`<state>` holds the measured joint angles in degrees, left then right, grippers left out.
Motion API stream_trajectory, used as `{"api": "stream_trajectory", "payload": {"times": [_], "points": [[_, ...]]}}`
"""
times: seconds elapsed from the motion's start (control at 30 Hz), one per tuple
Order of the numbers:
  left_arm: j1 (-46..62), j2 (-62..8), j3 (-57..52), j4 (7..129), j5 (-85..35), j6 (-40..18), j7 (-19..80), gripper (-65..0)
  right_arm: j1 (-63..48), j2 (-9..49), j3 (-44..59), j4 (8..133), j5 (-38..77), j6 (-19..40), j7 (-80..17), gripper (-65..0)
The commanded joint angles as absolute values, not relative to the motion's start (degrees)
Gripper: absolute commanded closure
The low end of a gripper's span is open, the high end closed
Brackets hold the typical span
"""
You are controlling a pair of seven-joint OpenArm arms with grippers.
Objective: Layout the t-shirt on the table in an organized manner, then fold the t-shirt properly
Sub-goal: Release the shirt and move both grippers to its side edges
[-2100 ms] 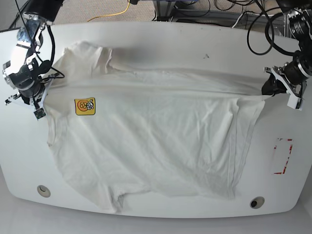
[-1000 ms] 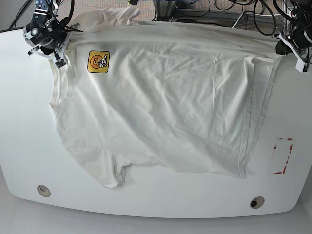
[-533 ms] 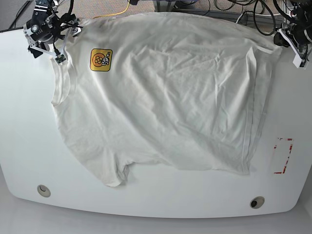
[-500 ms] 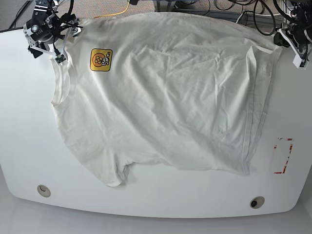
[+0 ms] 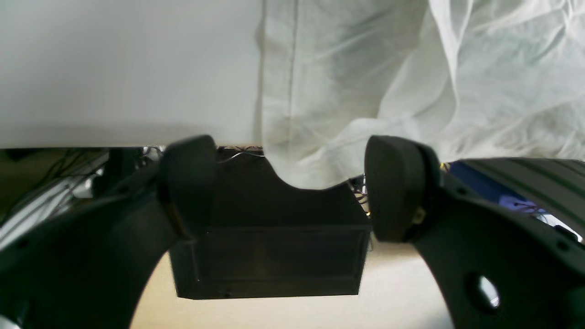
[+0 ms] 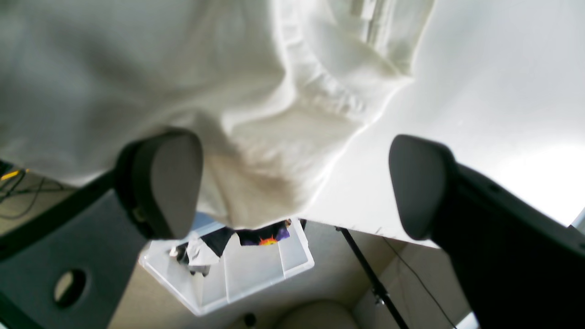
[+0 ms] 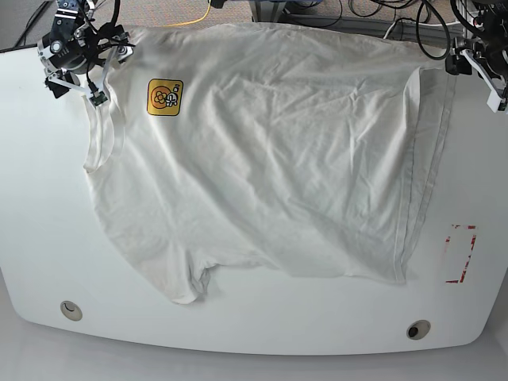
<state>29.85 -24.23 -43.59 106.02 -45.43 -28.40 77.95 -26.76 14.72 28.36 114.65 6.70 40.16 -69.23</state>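
The white t-shirt lies spread and wrinkled on the table, its yellow-orange logo patch at the far left. Its far edge hangs slightly over the table's back edge. My right gripper stands open at the shirt's far left corner; in the right wrist view the collar and shoulder cloth droop between the spread fingers, unpinched. At the far right corner my left gripper is open too. The hem hangs off the table edge above the gap between its fingertips.
A red-outlined rectangle mark is near the right edge. Two round holes sit near the front edge. Cables lie beyond the far edge. Under the table stand a clear bin and a black box.
Both grippers have opened and let go of the shirt's far corners. The cloth has settled flatter, with its right hem straightened toward the far right corner.
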Motion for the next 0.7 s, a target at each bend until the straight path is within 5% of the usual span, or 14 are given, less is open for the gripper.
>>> {"api": "stream_trajectory", "payload": {"times": [0.0, 0.67], "points": [[27.7, -26.1, -44.4, 106.9, -46.0, -28.5, 77.0, -48.1, -24.3, 15.7, 31.7, 115.6, 6.5, 40.0, -68.8, -62.0], [-10.0, -24.0, -39.4, 99.0, -42.7, -25.6, 77.0, -48.1, 5.4, 16.1, 34.5, 105.5, 6.0, 40.0, -68.4, -62.0]]}}
